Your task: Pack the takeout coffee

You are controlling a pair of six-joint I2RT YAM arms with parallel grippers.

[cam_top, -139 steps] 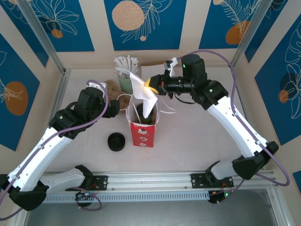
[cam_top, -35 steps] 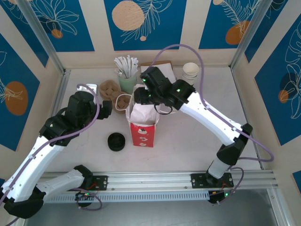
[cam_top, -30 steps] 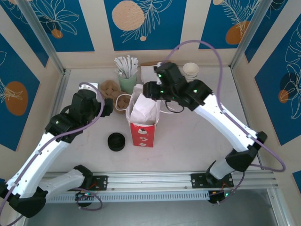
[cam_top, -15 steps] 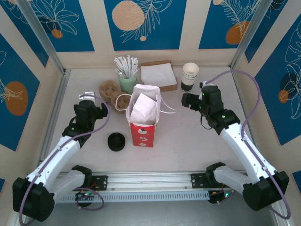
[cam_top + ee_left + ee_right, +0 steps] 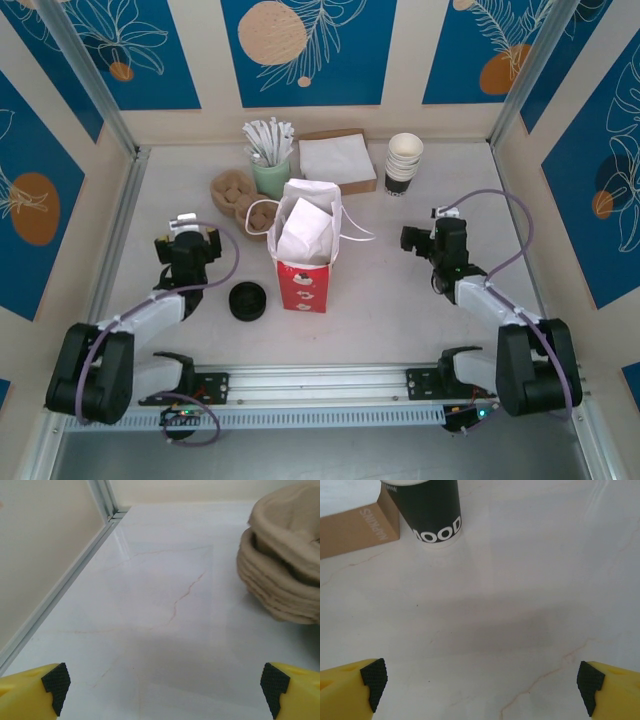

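Note:
The red-and-white paper bag (image 5: pixel 303 272) stands upright mid-table, its open mouth stuffed with white paper (image 5: pixel 300 235). The takeout coffee is hidden from view. My left gripper (image 5: pixel 187 236) rests low over the table to the left of the bag, open, with bare marble between its yellow fingertips (image 5: pixel 35 692). My right gripper (image 5: pixel 414 238) sits low to the right of the bag, also open and holding nothing; from the right wrist, its fingertips (image 5: pixel 610 687) frame bare tabletop.
A stack of white-rimmed lidless cups (image 5: pixel 404 163) (image 5: pixel 427 510) stands at the back right beside a brown napkin box (image 5: pixel 338 160) (image 5: pixel 355 527). Pulp cup carriers (image 5: pixel 245 200) (image 5: pixel 285 560), a green cup of stirrers (image 5: pixel 270 155) and a black lid stack (image 5: pixel 247 300) lie left of the bag.
The right arm has drawn back from the bag's mouth to the near right and its jaws have spread open. The left arm has also pulled back toward its base.

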